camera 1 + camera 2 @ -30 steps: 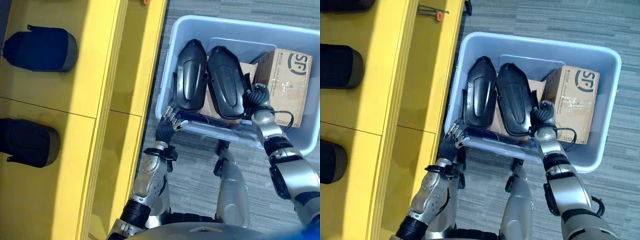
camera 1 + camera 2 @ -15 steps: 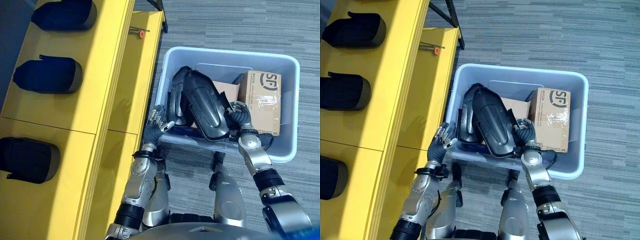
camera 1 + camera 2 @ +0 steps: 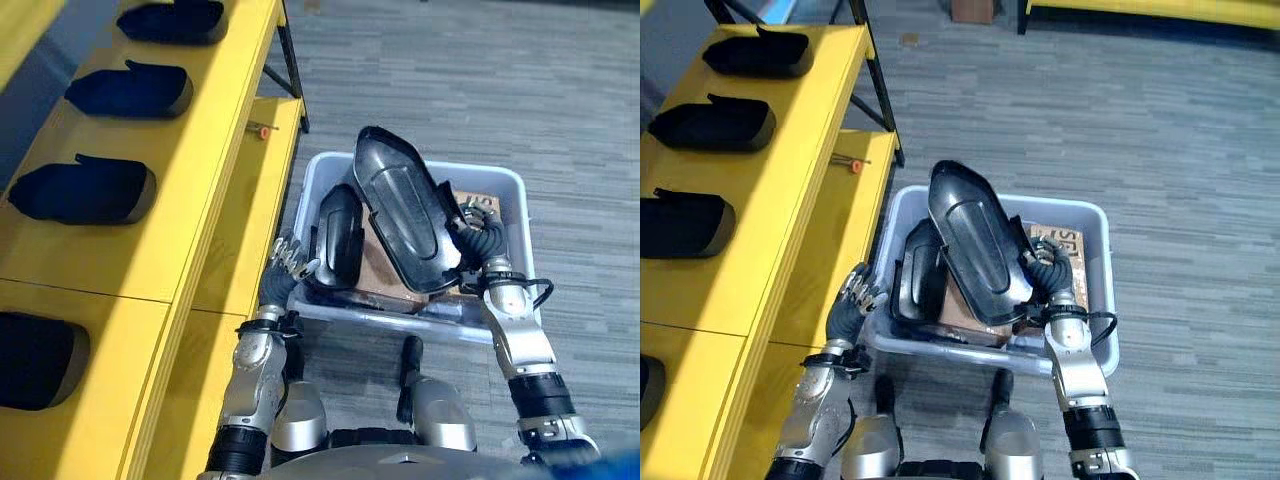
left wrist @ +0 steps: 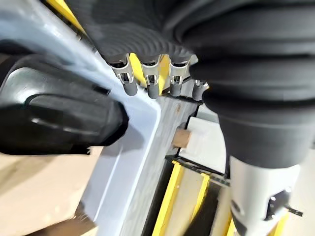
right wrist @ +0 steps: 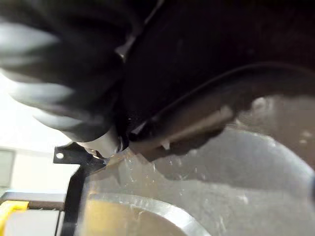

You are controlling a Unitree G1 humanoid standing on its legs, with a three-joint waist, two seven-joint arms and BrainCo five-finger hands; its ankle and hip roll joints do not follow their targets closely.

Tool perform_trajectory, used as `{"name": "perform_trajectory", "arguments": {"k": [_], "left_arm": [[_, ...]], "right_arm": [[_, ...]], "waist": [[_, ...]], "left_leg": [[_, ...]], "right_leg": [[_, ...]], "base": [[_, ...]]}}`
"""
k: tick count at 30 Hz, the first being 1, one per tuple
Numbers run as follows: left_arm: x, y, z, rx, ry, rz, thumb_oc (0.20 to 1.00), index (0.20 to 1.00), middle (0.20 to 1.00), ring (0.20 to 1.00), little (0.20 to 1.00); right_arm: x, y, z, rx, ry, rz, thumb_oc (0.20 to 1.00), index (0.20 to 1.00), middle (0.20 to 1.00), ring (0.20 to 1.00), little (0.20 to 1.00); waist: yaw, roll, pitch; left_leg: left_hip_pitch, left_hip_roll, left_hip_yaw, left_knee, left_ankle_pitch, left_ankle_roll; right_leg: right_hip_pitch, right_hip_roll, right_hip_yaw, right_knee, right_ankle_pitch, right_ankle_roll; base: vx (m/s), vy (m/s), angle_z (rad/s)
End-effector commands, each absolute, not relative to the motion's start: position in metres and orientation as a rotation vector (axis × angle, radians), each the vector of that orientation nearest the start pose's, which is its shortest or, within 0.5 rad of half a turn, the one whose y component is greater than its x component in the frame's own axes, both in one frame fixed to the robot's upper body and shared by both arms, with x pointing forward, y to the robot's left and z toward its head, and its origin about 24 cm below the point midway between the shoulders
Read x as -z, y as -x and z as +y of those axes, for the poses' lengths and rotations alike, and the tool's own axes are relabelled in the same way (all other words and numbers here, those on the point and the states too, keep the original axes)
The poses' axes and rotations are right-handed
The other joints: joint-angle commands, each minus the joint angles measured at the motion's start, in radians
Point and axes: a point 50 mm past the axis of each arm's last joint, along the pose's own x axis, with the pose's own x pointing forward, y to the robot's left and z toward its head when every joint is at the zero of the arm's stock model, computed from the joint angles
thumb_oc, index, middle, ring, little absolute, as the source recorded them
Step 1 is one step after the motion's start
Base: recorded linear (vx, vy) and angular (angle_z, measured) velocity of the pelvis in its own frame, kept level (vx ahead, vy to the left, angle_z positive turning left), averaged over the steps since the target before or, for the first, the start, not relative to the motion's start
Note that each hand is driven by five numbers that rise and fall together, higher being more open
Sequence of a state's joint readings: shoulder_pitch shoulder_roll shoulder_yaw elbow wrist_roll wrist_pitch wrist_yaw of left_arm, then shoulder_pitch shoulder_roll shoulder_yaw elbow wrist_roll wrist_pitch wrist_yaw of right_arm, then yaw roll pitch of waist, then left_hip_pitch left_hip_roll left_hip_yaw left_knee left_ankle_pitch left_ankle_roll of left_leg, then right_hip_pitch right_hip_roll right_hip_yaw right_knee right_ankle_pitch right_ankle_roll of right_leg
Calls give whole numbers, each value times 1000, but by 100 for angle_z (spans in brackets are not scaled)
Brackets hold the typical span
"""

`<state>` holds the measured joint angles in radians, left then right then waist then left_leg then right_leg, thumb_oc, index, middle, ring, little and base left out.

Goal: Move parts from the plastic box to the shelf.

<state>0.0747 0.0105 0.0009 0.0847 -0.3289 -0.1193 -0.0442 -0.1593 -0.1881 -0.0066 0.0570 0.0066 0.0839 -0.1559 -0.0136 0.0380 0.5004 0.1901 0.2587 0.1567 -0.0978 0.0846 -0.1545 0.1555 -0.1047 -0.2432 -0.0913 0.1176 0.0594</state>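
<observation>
A long black moulded part (image 3: 402, 221) is lifted above the pale blue plastic box (image 3: 318, 190), tilted, with my right hand (image 3: 478, 236) shut on its near end. The same part (image 3: 977, 256) stands out over the box in the right eye view. A second black part (image 3: 338, 235) still lies in the box at its left side. My left hand (image 3: 287, 262) hovers open by the box's left near corner, its fingers (image 4: 150, 83) straight over the rim and holding nothing. The yellow shelf (image 3: 190, 150) runs along the left.
Several black parts (image 3: 128, 90) lie in a row on the shelf's upper level. A small red-tipped tool (image 3: 262, 130) rests on the lower yellow level. Cardboard boxes (image 3: 1065, 262) sit in the plastic box. Grey carpet spreads to the right and beyond.
My right hand has raised the black part out of the box and tilted it up. The camera has pulled back, showing more shelf and floor. The left hand stays by the rim.
</observation>
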Motion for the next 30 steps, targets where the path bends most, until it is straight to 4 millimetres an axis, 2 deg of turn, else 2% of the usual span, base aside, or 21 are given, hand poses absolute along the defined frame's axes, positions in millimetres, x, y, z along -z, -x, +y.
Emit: {"name": "perform_trajectory", "arguments": {"k": [1,2,7,10,11,12,15,16,18,20,21,24,26,27,28,29,30], "left_arm": [[-26,-236,155,17,305,-43,1000,1000,1000,1000,1000],[-22,-234,159,6,301,-31,1000,1000,1000,1000,1000],[-12,-227,168,-34,305,4,1000,1000,1000,1000,1000],[-8,-222,169,-60,337,17,1000,1000,1000,1000,1000],[-5,-218,171,-87,349,21,1000,1000,1000,1000,1000],[-5,-218,172,-87,349,21,1000,1000,1000,1000,1000],[-7,-216,175,-117,351,7,1000,1000,1000,1000,1000],[-9,-214,178,-136,341,-7,1000,1000,1000,1000,1000],[-12,-216,179,-138,334,-20,1000,1000,1000,1000,1000],[-20,-221,180,-137,321,-58,1000,1000,1000,1000,1000],[-26,-225,181,-105,285,-79,1000,1000,1000,1000,1000],[-29,-227,176,-62,283,-88,1000,1000,1000,1000,1000],[-23,-232,168,-39,311,-67,1000,1000,1000,1000,1000],[-23,-232,168,-39,312,-67,1000,1000,1000,1000,1000],[-17,-234,151,22,351,-38,1000,1000,1000,1000,1000],[-18,-234,152,31,335,-41,1000,1000,1000,1000,1000],[-18,-235,153,34,330,-39,1000,1000,1000,1000,1000]], "right_arm": [[-100,-285,-182,126,121,-185,200,200,200,200,200],[-99,-283,-176,100,85,-180,200,200,200,200,200],[-99,-281,-161,42,36,-177,200,200,200,200,200],[-102,-283,-148,-12,33,-184,200,200,200,200,200],[-104,-286,-135,-62,18,-185,200,200,200,200,200],[-104,-286,-135,-63,18,-186,200,200,200,200,200],[-117,-293,-115,-146,51,-225,200,200,200,200,200],[-125,-295,-105,-183,71,-253,200,200,200,200,200],[-128,-296,-107,-170,99,-266,200,200,200,200,200],[-129,-299,-107,-166,123,-262,200,200,200,200,200],[-127,-297,-114,-153,141,-251,200,200,200,200,200],[-119,-289,-129,-113,120,-225,200,200,200,200,200],[-113,-283,-143,-54,118,-207,200,200,200,200,200],[-113,-283,-143,-54,118,-207,200,200,200,200,200],[-104,-270,-166,42,110,-181,200,200,200,200,200],[-102,-269,-167,48,106,-176,200,200,200,200,200],[-100,-269,-166,48,96,-172,200,200,200,200,200]], "waist": [[-11,15,-100],[-8,14,-124],[-2,15,-160],[10,19,-166],[23,17,-164],[24,17,-163],[57,6,-140],[74,-9,-108],[76,-16,-91],[83,-47,-41],[78,-81,-19],[3,-82,-69],[-55,-52,-116],[-57,-52,-118],[-123,-1,-123],[-121,12,-120],[-122,12,-126]], "left_leg": [[42,-34,35,11,-42,94],[51,-27,37,11,-38,98],[85,-3,42,11,-9,113],[103,15,47,12,9,123],[113,28,49,22,12,126],[115,28,50,21,12,126],[91,42,32,48,13,133],[73,49,44,30,40,126],[70,54,64,19,48,123],[54,55,107,19,37,115],[90,49,165,164,18,101],[233,70,233,224,23,74],[292,62,224,184,26,59],[291,61,223,181,28,59],[289,41,283,53,33,61],[297,21,262,24,27,64],[291,12,271,11,19,65]], "right_leg": [[-39,-9,57,101,-38,-25],[-36,-5,65,118,-45,-25],[-27,9,84,187,-60,-18],[-15,22,93,218,-68,-10],[-8,33,99,243,-68,-4],[-7,33,100,243,-68,-4],[6,56,120,234,-72,2],[22,66,115,218,-68,7],[27,65,109,213,-67,11],[47,48,100,192,-62,10],[39,33,75,189,-43,-2],[3,-6,-14,213,-29,-5],[-30,-33,-45,248,-32,1],[-32,-34,-47,251,-35,2],[-55,-66,-79,287,-26,14],[-70,-76,-84,284,-33,8],[-75,-79,-89,279,-38,1]], "base": [[0,-107,2],[-8,-105,1],[-28,-101,-2],[-29,-149,-5],[-19,-141,-4],[-33,-177,-12],[-103,-192,-22],[-161,-215,-4],[-115,-108,13],[-171,-111,39],[-220,-89,54],[-119,100,137],[-38,208,112],[4,421,148],[4,420,133],[-43,478,121],[-104,220,43]]}}
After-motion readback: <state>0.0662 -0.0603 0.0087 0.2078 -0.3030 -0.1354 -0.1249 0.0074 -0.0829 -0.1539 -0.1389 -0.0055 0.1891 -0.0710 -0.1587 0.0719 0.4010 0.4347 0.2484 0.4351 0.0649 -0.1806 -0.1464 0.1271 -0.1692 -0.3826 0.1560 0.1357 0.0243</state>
